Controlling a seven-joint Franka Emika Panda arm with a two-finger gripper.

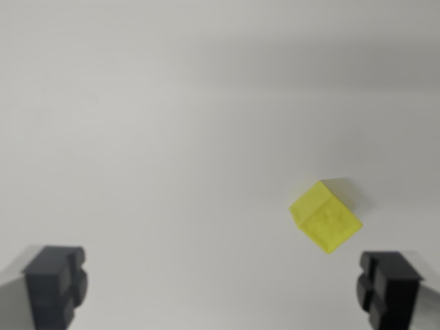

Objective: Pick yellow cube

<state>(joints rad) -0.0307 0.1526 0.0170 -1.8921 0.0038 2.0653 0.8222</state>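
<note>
Looking down from the wrist, we have the small yellow translucent plastic cube sitting alone on the plain white table, off toward the wrist view's right and just above the right-hand fingertip. The dark grey gripper has its jaws spread wide, nothing between them, one black fingertip low at the left and the other at the far right edge. That cube looks light and rigid, probably a hard moulded block with smooth, slightly slick faces, so a firm, square pinch on two opposite flat sides should do it; it does not look fragile. Being a cube, it has no real long axis, but it sits turned on the table, one corner aimed down toward the camera and its edges running diagonally across the view. So the jaws, as they stand, would meet corners rather than faces, and a wrist twist plus a shift rightward looks necessary.
</note>
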